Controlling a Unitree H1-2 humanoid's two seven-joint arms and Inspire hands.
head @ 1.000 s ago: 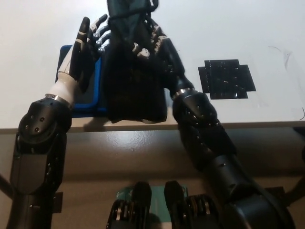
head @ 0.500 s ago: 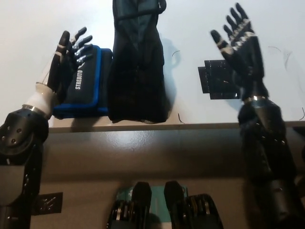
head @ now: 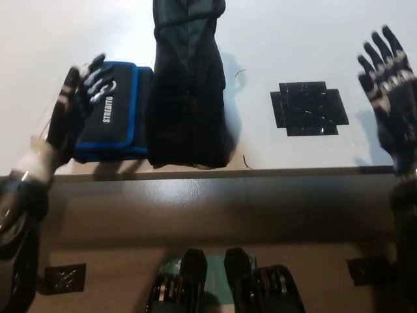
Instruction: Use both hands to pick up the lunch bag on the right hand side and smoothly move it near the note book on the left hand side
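The lunch bag (head: 187, 91) stands on the tabletop (head: 313, 39), touching the blue notebook (head: 114, 120) on its left. Both hands are off it, fingers spread: left hand (head: 75, 111) beside the notebook, right hand (head: 391, 88) far right. The hands are still pulling back.

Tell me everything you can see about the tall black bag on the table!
The tall black fabric lunch bag looks soft and dark, with a teal-tinted top that runs out of the picture. It stands on the white table near the front edge, its left side against the blue-edged black notebook case. Neither hand touches it.
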